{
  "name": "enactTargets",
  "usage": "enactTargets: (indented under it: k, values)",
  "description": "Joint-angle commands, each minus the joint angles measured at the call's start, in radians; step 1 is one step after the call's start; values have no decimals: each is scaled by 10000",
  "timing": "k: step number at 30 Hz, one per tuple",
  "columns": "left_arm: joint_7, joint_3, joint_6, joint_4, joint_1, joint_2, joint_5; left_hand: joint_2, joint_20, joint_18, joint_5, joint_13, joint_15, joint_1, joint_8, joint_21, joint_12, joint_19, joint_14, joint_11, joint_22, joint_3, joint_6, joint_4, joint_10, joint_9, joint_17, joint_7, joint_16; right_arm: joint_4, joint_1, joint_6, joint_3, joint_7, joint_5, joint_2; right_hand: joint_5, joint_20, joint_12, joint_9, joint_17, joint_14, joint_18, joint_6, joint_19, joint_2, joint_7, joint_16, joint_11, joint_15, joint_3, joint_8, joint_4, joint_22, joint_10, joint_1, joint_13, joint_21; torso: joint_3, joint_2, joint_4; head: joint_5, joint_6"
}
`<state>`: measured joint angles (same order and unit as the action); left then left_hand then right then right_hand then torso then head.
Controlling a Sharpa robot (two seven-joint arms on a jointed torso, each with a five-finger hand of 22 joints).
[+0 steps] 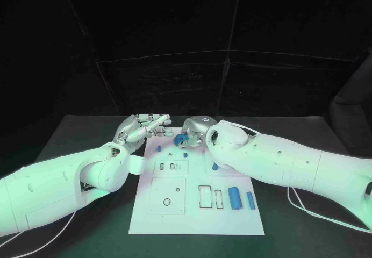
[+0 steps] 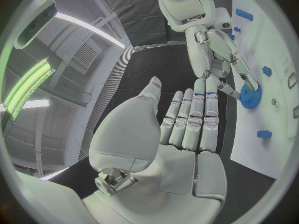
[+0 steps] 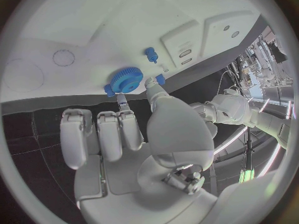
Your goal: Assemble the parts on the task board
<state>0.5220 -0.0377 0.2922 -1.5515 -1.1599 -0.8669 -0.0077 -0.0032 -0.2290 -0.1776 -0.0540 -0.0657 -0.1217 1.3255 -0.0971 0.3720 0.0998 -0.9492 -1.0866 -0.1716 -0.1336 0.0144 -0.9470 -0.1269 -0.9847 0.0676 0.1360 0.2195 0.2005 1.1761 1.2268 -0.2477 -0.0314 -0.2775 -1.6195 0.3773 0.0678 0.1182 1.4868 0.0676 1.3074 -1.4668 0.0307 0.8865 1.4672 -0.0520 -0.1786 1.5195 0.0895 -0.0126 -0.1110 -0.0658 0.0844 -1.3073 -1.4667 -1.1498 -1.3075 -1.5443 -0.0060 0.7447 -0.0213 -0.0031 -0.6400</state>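
Note:
The white task board (image 1: 198, 220) lies in the middle of the black table. My right hand (image 1: 195, 134) is over the board's far edge and pinches a blue gear (image 1: 183, 140) between thumb and a fingertip; the right wrist view shows the gear (image 3: 126, 80) close above the board (image 3: 93, 25). My left hand (image 1: 144, 128) hovers just left of it, fingers straight and apart, holding nothing. In the left wrist view its fingertips point toward the right hand (image 2: 221, 55).
Small blue parts lie on the board's far half: one (image 1: 159, 147) near the left hand, another (image 1: 186, 155) below the gear, a third (image 1: 215, 166) beside the right arm. Two blue cylinders (image 1: 234, 198) (image 1: 250, 200) lie at the right next to a rectangular slot (image 1: 205, 196).

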Motion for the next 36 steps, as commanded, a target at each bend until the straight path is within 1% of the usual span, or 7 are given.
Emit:
enactTargets:
  k: [1, 3, 10, 24, 31, 35, 36]
  values:
    - [3, 9, -106, -21, -21, -10, 10, 107, 18, -46, 30, 8, -5, 21, 61, -10, -62, -39, -33, -16, 14, -2, -53, 85, -78, -7, 9, 18, -65, 58, 21, 404, 2, 140, 299, 32, 64, 28, 81, 8, 1278, -756, -136, 95, 648, 107, 18, 14, 3, -5, 65, -36, 136, -1898, -533, 40, -1940, 3, -1, 0, -7, -3, -2]
    - [3, 9, -101, -19, -22, -13, 10, 108, 18, -45, 31, 10, -6, 24, 69, -13, -71, -37, -29, -19, 18, -4, -48, 93, -72, -8, 10, 21, -72, 60, 21, 564, 2, 151, 417, 39, 70, 17, 114, -1, 1301, -762, -141, 115, 659, 169, 23, 24, -4, 3, 181, -17, 279, -1918, -558, 136, -1971, -4, -2, 2, -5, 5, -6]
    - [30, 9, -81, -16, -23, -4, 10, 108, 18, -45, 31, 10, -6, 24, 69, -13, -71, -37, -29, -19, 18, -4, -48, 93, -72, -8, 10, 21, -72, -13, 21, 768, 1, 6, 529, 24, 191, 31, 81, -87, 1302, -762, -138, -783, 652, 197, -37, 24, 42, -26, 414, 102, 459, -1904, -536, 189, -1947, 1, 1, 5, -3, 1, -26]
    - [58, 9, -61, 13, -25, -11, 10, 108, 18, -45, 31, 10, -6, 24, 69, -13, -71, -37, -29, -19, 18, -4, -48, 93, -72, -8, 10, 21, -72, 103, 19, 334, -1, -41, 348, 177, 345, 59, 128, -66, 1353, -772, -148, -763, 675, 186, -55, 44, 63, -52, 477, 67, 312, -1947, -569, -160, -1993, -15, 1, 1, 0, -20, -19]
    - [61, 9, -62, 17, -25, -11, 10, 108, 18, -45, 31, 10, -6, 24, 69, -13, -71, -37, -29, -19, 18, -4, -48, 93, -72, -8, 10, 21, -72, 176, 19, -520, -2, 103, 477, 305, 852, 50, 179, -47, 1412, -784, -157, -566, 698, 223, -31, 68, 40, -36, 533, 47, 264, -1988, -609, -300, -2041, -31, 0, -3, 13, -30, -5]
    - [65, 9, -60, 18, -25, -23, 10, 108, 18, -45, 31, 10, -6, 24, 69, -13, -71, -37, -29, -19, 18, -4, -48, 93, -72, -8, 10, 21, -72, 331, 19, -1434, -4, 691, 899, 559, 1093, 43, 184, -37, 1416, -785, -157, -417, 699, 244, -18, 70, 29, -27, 555, 34, 230, -1990, -614, -371, -2047, -32, 4, -5, 20, -34, 9]
    - [66, 9, -58, 22, -25, -26, 10, 108, 18, -45, 31, 10, -6, 24, 69, -13, -71, -37, -29, -19, 18, -4, -48, 93, -72, -8, 10, 21, -72, 388, 19, -1653, -5, 988, 1131, 655, 1235, 37, 181, -10, 1405, -782, -157, -127, 700, 288, -1, 66, 15, -17, 528, -6, 189, -1991, -613, -447, -2045, -32, 2, -10, 29, -46, 31]
